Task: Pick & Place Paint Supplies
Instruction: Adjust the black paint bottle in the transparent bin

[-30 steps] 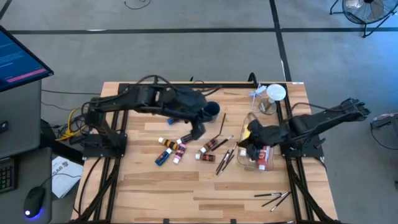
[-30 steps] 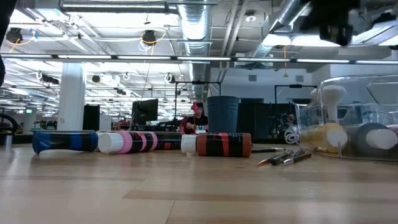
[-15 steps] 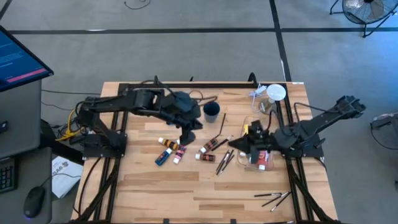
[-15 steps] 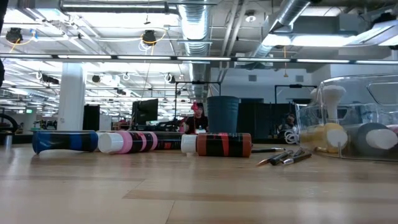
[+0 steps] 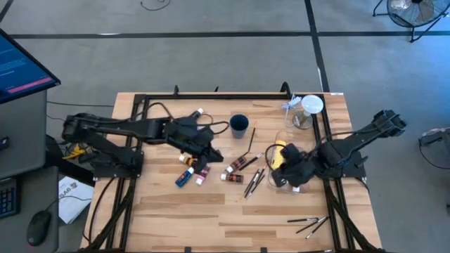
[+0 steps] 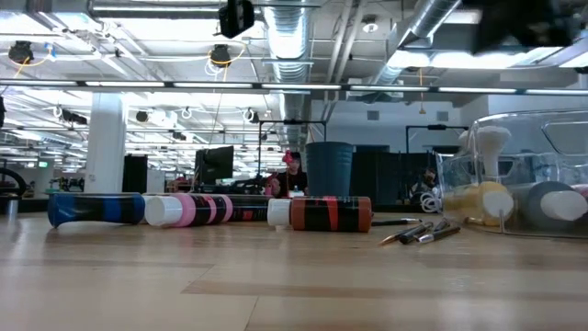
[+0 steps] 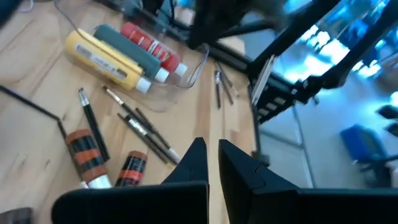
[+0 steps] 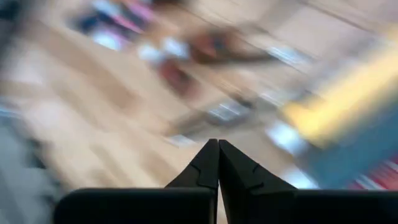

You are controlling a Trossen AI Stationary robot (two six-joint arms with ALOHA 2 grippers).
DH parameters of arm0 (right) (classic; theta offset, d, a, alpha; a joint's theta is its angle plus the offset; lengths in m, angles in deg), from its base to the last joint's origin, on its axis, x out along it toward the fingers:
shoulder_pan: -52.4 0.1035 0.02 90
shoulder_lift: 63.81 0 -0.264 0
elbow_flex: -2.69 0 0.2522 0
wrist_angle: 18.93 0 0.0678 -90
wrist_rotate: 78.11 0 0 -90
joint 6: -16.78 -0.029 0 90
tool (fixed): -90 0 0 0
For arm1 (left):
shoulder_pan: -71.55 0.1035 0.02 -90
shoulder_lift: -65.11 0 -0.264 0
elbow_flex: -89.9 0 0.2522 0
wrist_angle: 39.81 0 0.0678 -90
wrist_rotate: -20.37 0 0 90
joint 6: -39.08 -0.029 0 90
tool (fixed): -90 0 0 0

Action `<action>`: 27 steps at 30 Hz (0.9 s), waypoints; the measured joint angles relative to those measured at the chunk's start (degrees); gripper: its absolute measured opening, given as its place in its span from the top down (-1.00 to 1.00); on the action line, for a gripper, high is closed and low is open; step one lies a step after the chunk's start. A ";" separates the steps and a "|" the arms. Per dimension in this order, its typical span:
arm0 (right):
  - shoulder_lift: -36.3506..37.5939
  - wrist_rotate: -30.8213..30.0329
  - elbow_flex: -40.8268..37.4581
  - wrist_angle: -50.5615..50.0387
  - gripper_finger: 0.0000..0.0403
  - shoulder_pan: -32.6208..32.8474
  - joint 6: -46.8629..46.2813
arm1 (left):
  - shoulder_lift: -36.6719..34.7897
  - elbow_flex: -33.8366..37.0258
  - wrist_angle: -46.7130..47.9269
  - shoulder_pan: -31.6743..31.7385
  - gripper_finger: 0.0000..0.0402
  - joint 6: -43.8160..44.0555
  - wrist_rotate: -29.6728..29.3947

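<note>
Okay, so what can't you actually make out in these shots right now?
- Right wrist view: everything beyond the right gripper is smeared by motion blur.
- High view: the clear container is mostly covered by the right arm.
- High view: the brushes are too small for detail.

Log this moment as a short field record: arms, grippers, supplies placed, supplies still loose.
left gripper: over the loose tubes at table centre, fingers nearly shut, holding nothing
right gripper: above the clear bin, shut, empty
in bin: yellow bottle, grey tube, red tube
loose tubes: blue tube, pink tube, brown tube, lying in a row
loose brushes: cluster by the bin; another group near the front edge
other: dark cup, clear jar
</note>
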State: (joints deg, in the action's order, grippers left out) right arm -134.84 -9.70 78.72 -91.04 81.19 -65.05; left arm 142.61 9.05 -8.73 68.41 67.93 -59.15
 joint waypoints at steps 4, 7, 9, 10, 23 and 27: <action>-1.05 8.81 -0.11 -7.85 1.00 -1.94 4.80 | -4.44 5.47 -5.04 0.00 1.00 2.67 -0.16; -1.60 14.49 -2.07 -7.57 1.00 -2.89 13.90 | -7.37 8.11 -6.45 0.00 1.00 3.57 -1.07; -1.67 16.29 -3.41 -6.81 1.00 -3.37 17.09 | -9.32 9.41 -7.02 0.00 1.00 4.15 -2.01; -1.84 17.23 -4.26 -6.24 1.00 -3.85 18.16 | -10.32 10.07 -7.08 0.00 1.00 4.55 -2.45; -3.23 26.48 -14.39 4.51 1.00 -9.55 20.98 | -14.46 10.98 -7.76 0.00 1.00 4.87 -4.50; -6.08 26.26 -14.39 4.16 1.00 -10.81 22.45 | -14.02 10.98 -7.92 0.00 1.00 4.87 -4.50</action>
State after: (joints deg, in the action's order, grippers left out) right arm -140.91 16.56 64.33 -86.88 70.39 -42.60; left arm 128.59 20.02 -16.65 68.41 72.80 -63.65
